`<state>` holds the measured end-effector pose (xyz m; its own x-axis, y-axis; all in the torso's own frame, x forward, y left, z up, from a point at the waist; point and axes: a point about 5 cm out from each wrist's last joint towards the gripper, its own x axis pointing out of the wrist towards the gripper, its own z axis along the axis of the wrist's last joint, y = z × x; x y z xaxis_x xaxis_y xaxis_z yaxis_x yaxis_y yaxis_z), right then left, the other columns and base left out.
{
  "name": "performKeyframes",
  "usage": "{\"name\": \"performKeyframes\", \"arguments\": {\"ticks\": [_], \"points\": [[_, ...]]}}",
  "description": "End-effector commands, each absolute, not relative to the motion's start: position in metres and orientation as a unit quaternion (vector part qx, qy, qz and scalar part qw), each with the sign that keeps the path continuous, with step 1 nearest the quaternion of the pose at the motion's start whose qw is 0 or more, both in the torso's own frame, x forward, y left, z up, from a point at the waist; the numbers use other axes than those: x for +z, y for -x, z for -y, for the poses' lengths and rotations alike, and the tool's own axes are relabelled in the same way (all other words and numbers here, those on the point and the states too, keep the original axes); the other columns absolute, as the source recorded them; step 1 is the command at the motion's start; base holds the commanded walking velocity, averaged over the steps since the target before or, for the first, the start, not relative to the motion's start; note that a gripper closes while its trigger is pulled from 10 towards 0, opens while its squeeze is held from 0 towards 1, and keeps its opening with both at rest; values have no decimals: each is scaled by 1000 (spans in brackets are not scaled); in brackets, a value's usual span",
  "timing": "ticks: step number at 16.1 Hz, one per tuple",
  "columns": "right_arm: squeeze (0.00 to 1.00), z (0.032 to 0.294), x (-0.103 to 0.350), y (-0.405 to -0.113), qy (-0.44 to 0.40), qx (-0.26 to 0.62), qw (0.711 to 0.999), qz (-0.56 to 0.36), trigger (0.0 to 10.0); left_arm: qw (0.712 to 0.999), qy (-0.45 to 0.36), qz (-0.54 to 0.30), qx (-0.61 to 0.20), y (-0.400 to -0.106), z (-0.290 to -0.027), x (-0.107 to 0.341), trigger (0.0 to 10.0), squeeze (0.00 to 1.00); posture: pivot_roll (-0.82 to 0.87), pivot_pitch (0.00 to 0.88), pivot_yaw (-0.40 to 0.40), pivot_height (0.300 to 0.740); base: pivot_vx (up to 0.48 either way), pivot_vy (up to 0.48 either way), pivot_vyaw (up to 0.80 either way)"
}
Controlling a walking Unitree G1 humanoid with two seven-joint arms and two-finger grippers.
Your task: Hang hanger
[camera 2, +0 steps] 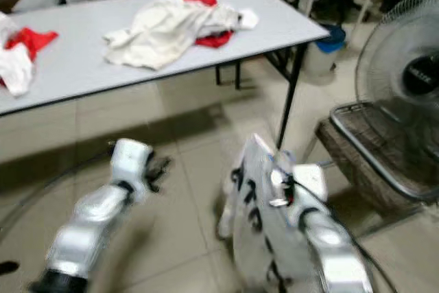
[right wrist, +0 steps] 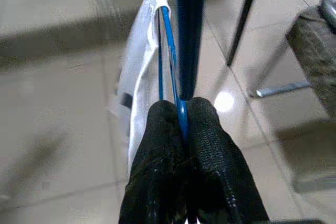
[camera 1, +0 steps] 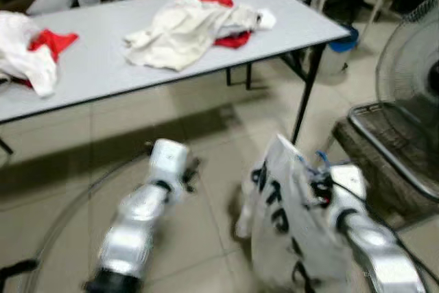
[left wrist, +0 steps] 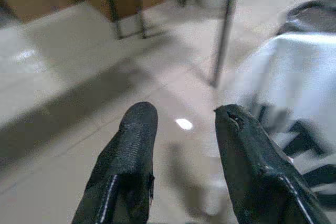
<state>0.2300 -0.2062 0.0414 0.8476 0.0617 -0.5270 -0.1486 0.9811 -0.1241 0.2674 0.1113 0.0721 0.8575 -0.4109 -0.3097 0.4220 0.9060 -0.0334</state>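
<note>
Two silver arms reach forward over the pale tiled floor (camera 1: pixel 206 169). Nearest, the right gripper (right wrist: pixel 181 111) has its black fingers pressed together on the thin blue wire hanger (right wrist: pixel 169 51), which carries a white garment with black lettering (camera 1: pixel 281 217); the garment hangs low in front of the right arm, above the tiles. Beside it, the left gripper (left wrist: pixel 181 124) hovers over the floor with its fingers spread apart and nothing between them, the garment just off to one side. To the right stands a grey pedestal fan with a round wire cage (camera 2: pixel 405 80), with a dark metal-framed chair (camera 1: pixel 391 149) below it. Farther off, a long white folding table with black legs (camera 1: pixel 123 66) holds a heap of cream and red clothes (camera 1: pixel 192 25) and a second white and red pile (camera 1: pixel 31 49) at its left end.
</note>
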Motion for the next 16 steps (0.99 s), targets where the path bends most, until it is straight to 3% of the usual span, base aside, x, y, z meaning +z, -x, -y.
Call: {"name": "performKeyframes", "arguments": {"ticks": [1,6,13,16], "points": [[0,193,52,-241,71,84,963,-245,10000,967,-27,-161,-194,-265,-128,73,10000,0,-18,37,16,740,300,0,800],[0,191,59,-248,104,99,964,-226,10000,970,-46,-152,-181,-271,-131,72,10000,0,-55,31,31,740,299,0,734],[0,182,56,-247,103,151,956,-227,10000,973,-47,-144,-171,-270,-133,74,10000,0,-24,31,27,740,296,0,0],[0,178,57,-248,112,163,954,-224,10000,973,-47,-148,-172,-272,-134,73,10000,0,-50,26,50,740,305,0,800]]}}
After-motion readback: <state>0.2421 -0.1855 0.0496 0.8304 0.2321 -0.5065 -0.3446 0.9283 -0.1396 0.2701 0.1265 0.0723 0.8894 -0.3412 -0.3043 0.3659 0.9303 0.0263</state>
